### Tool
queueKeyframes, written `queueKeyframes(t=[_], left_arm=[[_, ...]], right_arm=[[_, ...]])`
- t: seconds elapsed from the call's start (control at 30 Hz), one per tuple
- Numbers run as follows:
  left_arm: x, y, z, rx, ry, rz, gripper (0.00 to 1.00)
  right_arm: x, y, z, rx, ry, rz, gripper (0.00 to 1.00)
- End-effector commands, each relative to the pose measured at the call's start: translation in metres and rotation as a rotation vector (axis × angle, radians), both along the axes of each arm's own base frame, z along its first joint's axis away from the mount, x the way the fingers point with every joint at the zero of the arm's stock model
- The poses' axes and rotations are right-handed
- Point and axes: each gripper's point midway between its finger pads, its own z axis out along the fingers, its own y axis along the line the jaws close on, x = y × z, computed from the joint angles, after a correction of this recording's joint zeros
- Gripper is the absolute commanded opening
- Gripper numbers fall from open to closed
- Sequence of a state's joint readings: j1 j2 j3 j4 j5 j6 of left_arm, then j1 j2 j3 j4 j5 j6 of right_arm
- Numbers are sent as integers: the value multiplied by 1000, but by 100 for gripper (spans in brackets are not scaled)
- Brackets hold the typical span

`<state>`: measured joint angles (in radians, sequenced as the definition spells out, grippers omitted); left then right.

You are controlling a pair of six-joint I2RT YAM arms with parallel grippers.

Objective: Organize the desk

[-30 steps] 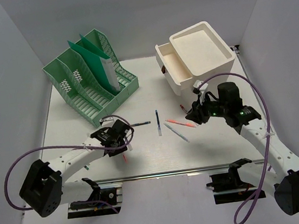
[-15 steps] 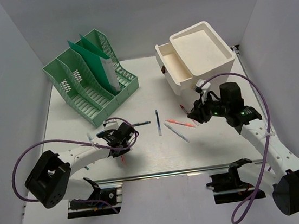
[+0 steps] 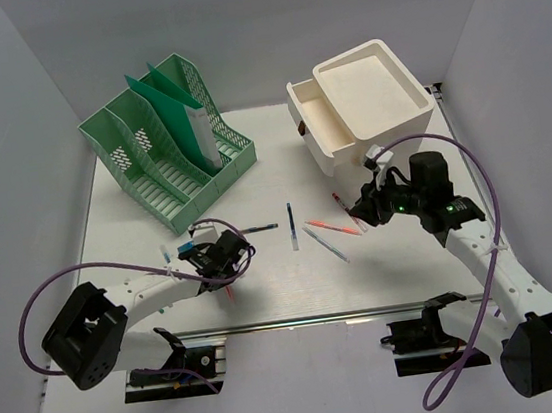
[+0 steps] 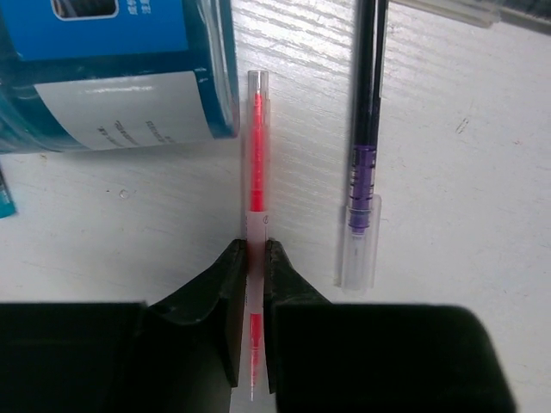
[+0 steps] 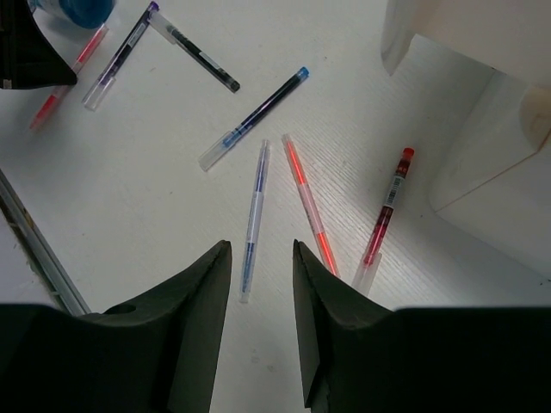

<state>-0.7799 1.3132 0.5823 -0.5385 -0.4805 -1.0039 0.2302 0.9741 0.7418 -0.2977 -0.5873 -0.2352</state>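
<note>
White desk (image 3: 365,276). Green file rack (image 3: 166,170) at back left. White drawer box (image 3: 364,105) at back right. In middle: dark pen (image 3: 292,226), pink pen (image 3: 334,228), clear blue pen (image 3: 326,244), near each other. Dark red pen (image 5: 386,218) near box. Front left: red pen (image 4: 256,155), purple pen (image 4: 362,172) beside it, not touching. Blue bottle (image 4: 112,69) just beside red pen.

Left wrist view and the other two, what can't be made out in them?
- Left wrist view: the blue-labelled container is cut off by the top and left edges, and its print is too blurred to read.
- Left wrist view: the red pen is partly hidden low down by the fingers of the left gripper.
- Right wrist view: the white drawer box is cut off by the top and right edges.
</note>
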Motion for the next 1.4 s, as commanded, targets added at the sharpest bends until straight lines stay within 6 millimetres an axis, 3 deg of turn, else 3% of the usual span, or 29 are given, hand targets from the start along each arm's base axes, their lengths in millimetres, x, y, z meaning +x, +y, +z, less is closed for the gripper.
queueKeyframes(t=[0.0, 0.2, 0.43, 0.57, 0.67, 0.7, 0.8, 1.0, 1.03, 1.07, 1.1, 1.2, 1.23, 1.37], left_arm=[[-24, -3, -17, -21, 101, -35, 14], [-15, -25, 15, -86, 53, -93, 0], [-9, -51, 69, -170, -12, -192, 0], [1, -74, 111, -257, -108, -288, 0], [14, -91, 140, -301, -198, -362, 0], [24, -101, 157, -314, -244, -388, 0], [46, -125, 191, -327, -326, -448, 0], [97, -170, 256, -366, -480, -502, 0], [106, -179, 288, -395, -541, -504, 0], [117, -187, 285, -375, -539, -494, 0], [126, -197, 313, -406, -598, -502, 0], [148, -220, 321, -420, -626, -493, 0], [154, -226, 341, -446, -665, -483, 0], [185, -254, 344, -484, -692, -428, 0]], right_arm=[[2, 3, 13, 34, -41, 8, 41], [4, -2, 13, 44, -35, -5, 41], [3, -4, 15, 57, -36, 5, 41], [0, -2, 15, 49, -54, 37, 41], [-9, 3, 16, 37, -83, 124, 51], [-16, 5, 14, 42, -74, 159, 61], [-24, 8, 14, 27, -115, 238, 73], [-26, 5, 9, -1, -146, 255, 69], [-25, 5, 8, 0, -141, 249, 68], [-24, 4, 7, 0, -141, 246, 67], [-24, 5, 8, 2, -140, 245, 65], [-22, 3, 8, 0, -139, 229, 62], [-21, 3, 9, -2, -143, 222, 62], [-12, -3, 7, -19, -140, 160, 60]])
